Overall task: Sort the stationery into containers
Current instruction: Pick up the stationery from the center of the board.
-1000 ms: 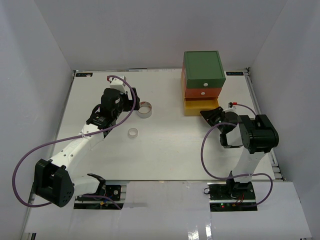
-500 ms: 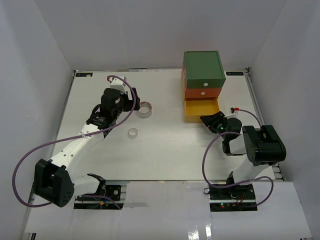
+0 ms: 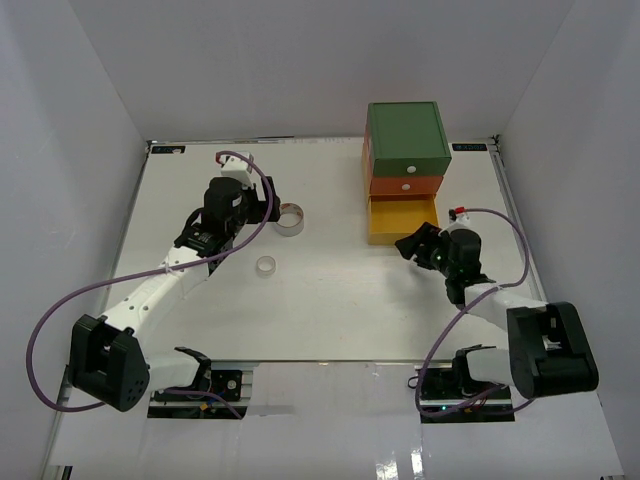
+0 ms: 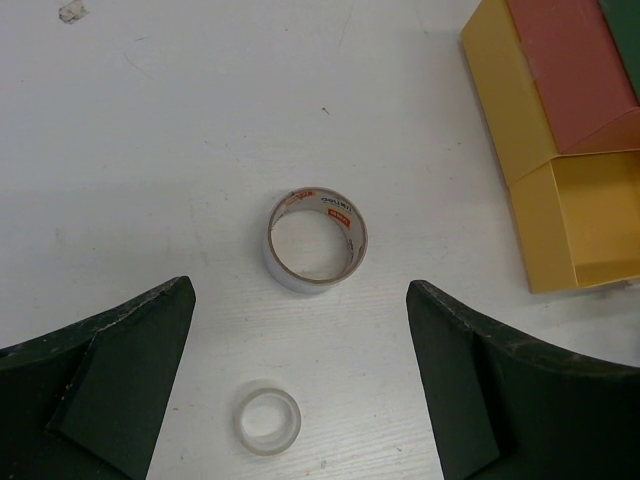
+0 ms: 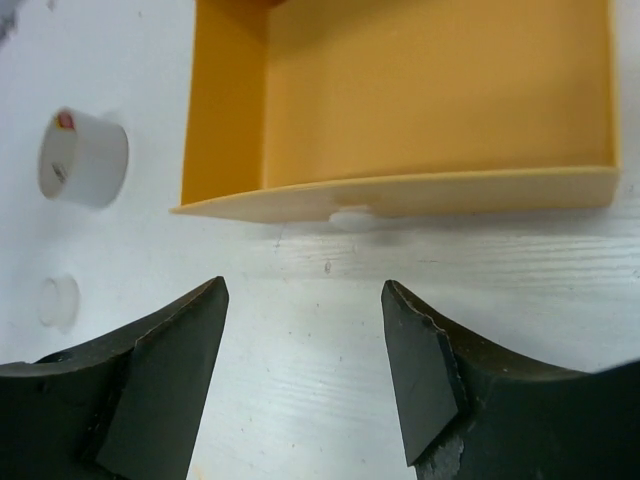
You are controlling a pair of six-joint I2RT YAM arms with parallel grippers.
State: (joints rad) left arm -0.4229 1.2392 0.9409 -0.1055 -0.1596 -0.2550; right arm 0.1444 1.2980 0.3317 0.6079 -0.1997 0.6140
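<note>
The yellow drawer (image 5: 440, 90) stands pulled out at the bottom of the stacked unit, beneath the closed orange drawer (image 3: 405, 185) and green drawer (image 3: 405, 130). The right arm's jaws, spread wide and holding nothing, hang just in front of its white knob (image 5: 352, 217) — not touching it. Across the white surface (image 3: 330, 300), the left arm's jaws gape empty above the grey tape roll (image 4: 285, 270), near the smaller whitish roll (image 4: 244, 425) — both rolls well apart from the drawers.
</note>
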